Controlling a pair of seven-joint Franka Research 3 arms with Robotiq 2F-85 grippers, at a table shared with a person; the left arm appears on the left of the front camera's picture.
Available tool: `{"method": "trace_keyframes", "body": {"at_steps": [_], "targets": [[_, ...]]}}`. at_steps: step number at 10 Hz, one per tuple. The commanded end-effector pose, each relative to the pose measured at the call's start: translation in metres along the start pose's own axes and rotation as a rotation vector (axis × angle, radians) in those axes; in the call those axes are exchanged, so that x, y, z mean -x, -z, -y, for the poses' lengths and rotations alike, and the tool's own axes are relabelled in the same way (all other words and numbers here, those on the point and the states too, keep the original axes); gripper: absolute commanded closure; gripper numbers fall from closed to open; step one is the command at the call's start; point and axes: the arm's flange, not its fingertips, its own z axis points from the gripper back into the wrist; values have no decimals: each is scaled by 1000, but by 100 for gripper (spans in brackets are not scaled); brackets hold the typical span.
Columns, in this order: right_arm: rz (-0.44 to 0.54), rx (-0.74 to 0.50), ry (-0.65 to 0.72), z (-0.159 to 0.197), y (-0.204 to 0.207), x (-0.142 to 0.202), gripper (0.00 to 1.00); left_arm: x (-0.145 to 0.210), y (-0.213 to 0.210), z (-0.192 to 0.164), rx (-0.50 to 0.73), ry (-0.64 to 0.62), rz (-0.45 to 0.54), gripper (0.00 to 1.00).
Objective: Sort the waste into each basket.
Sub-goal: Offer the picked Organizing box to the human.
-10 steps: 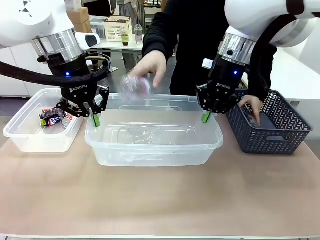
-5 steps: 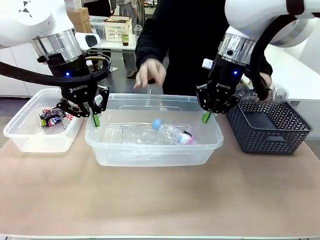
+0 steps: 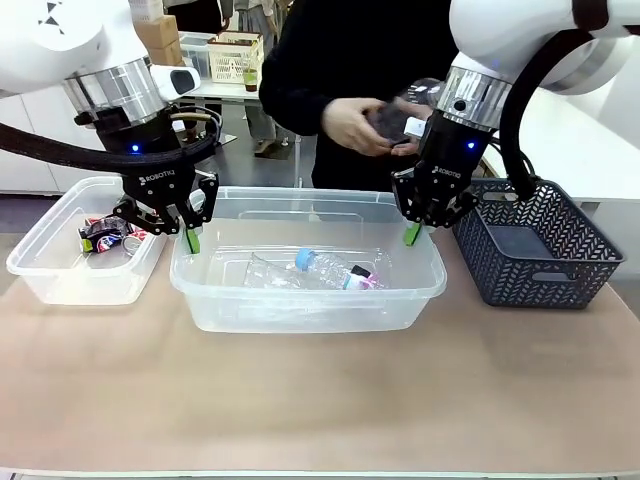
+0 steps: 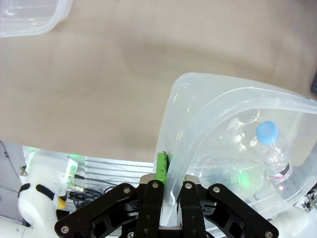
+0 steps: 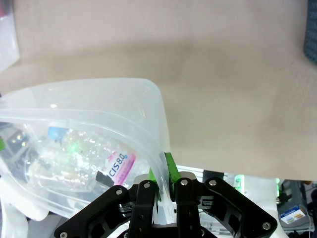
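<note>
A large clear basket (image 3: pixel 300 308) stands mid-table, gripped at both ends. My left gripper (image 3: pixel 190 240) is shut on its left rim, seen close in the left wrist view where the gripper (image 4: pixel 167 171) pinches the rim (image 4: pixel 174 148). My right gripper (image 3: pixel 411 235) is shut on the right rim, and the right wrist view also shows the gripper (image 5: pixel 166 173) clamping it. A clear bottle (image 3: pixel 325 268) with a blue cap lies inside the basket, also seen as the bottle (image 4: pixel 271 148) and the bottle (image 5: pixel 89 158). The person's hands hold another clear bottle (image 3: pixel 392 120) above the far edge. A smaller clear basket (image 3: pixel 50 270) at left holds red-and-silver cans (image 3: pixel 105 235).
A dark lattice-walled basket (image 3: pixel 535 250) sits at the right, just beyond my right gripper. The person stands close behind the large tub. Brown table surface (image 3: pixel 320 400) stretches bare toward the near edge.
A bottle dropped by the person has landed and settled in the large tub. The person lifted another bottle from the dark basket and now holds it in both hands. Both grippers stayed put.
</note>
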Motion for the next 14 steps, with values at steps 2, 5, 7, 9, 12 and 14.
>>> {"method": "trace_keyframes", "body": {"at_steps": [2, 5, 7, 9, 12, 14], "targets": [[-4, -7, -3, 2, -4, 2, 100, -1, -1, -6, 21, -25, 9, 100], [-4, -7, -3, 2, -4, 2, 100, -1, -1, -6, 21, -25, 9, 100], [-4, -7, -3, 2, -4, 2, 100, -1, -1, -6, 21, -25, 9, 100], [-4, -7, -3, 2, -4, 2, 100, -1, -1, -6, 21, -25, 9, 100], [-4, -7, -3, 2, -4, 2, 100, -1, -1, -6, 21, -25, 9, 100], [-4, -7, -3, 2, -4, 2, 100, -1, -1, -6, 21, -25, 9, 100]]}}
